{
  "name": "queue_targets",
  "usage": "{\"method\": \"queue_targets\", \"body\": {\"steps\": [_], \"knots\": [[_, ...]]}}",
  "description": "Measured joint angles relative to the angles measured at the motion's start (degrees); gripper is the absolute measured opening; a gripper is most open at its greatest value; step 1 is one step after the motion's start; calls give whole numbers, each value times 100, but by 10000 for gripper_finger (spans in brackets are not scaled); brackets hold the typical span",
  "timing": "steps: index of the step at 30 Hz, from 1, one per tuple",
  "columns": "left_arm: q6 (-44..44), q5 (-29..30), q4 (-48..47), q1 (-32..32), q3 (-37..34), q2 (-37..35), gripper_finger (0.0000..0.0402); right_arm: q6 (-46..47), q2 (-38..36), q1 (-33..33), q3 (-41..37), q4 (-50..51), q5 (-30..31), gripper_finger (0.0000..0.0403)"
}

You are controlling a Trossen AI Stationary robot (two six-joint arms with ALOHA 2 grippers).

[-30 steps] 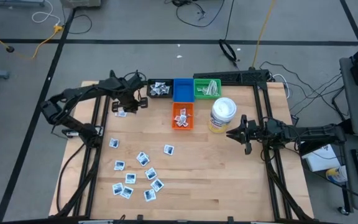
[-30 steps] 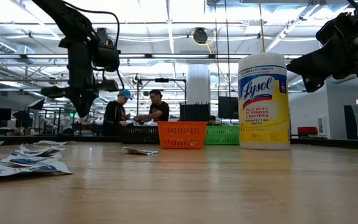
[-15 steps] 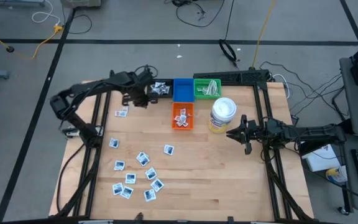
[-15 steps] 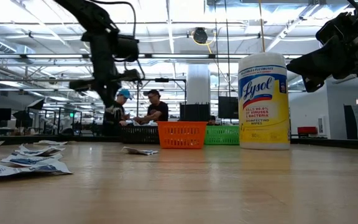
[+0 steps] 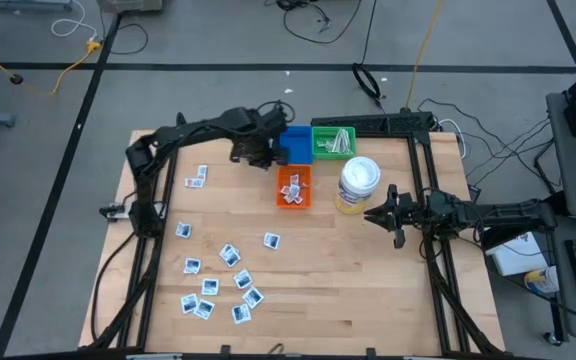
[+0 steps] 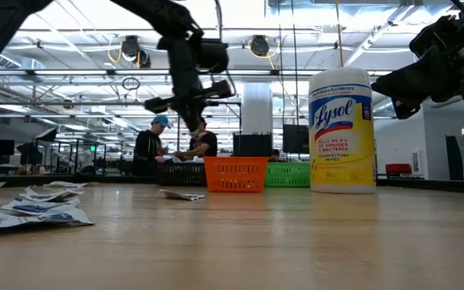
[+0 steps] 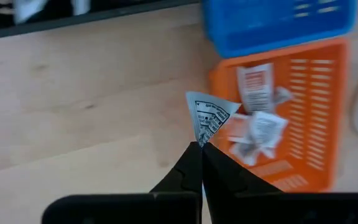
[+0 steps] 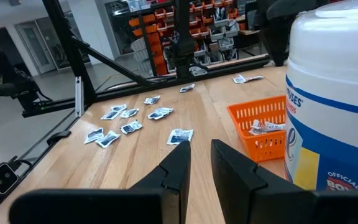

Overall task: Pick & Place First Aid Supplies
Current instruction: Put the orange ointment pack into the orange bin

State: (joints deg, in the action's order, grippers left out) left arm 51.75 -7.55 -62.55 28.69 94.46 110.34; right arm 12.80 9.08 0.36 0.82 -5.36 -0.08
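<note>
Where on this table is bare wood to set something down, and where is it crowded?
Free: the wood between the scattered packets and the right tool, in front of the orange basket. Crowded: the row of baskets beside the wipes canister.

At the back edge of the wooden bench (image 5: pixel 348 290), a black mesh bin (image 5: pixel 259 142), a blue plastic bin (image 5: pixel 296 147) and a green plastic bin (image 5: pixel 333 142) stand side by side from left to right, with an orange slotted plastic basket (image 5: pixel 294 186) just in front of the blue one and a white-lidded yellow wipes canister (image 5: pixel 357 186) to the basket's right. Small flat square white packets (image 5: pixel 230 255) lie scattered over the bench's front left, two packets close together near the left rail farther back, and more lie inside the orange basket. The left claw (image 5: pixel 255 157) hangs over the bench just left of the basket with one packet pinched between its tips, and the right claw (image 5: pixel 374 214) hangs to the right of the canister.
</note>
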Motion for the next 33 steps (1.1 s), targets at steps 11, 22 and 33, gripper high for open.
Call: {"method": "queue_targets", "body": {"steps": [11,22,33], "knots": [[148,-20,-393,-424,1560,771,2,-2,-2,0,2,2,-13,59],[393,267,-272,-713,1429,1007,1,-162,-2,0,2,2,-4,59],[324,-54,100,-909,1418,1663,4,-155,0,2,2,2,-4,59]]}}
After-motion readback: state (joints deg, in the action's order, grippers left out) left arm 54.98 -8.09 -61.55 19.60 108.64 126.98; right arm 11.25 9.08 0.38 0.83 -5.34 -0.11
